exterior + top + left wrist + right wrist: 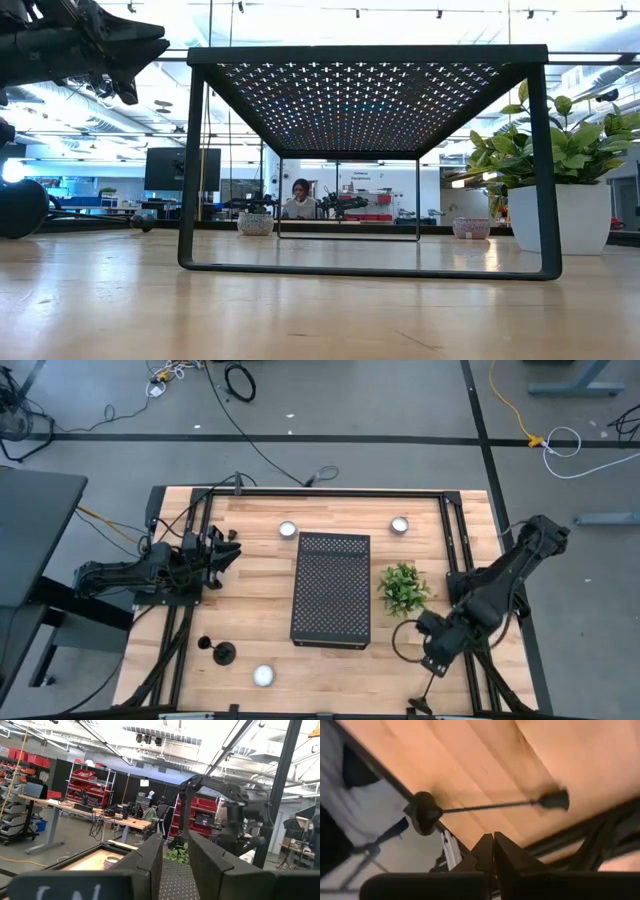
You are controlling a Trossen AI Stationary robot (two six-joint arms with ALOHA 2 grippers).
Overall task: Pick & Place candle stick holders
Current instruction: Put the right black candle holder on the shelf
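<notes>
The right wrist view shows the right tool [493, 851] pinched together above a fallen candle stick holder [485, 807].

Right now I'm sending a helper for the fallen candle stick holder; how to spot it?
From the black perforated stand mid-table, go past the potted plant to the right arm's corner. There the candle stick holder lies flat, base at the table edge, the only holder on that side.

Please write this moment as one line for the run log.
right gripper: jaws shut, empty, above fallen candle stick holder at table edge | left gripper: waiting, raised left of black rack | other holder: front-left
</notes>
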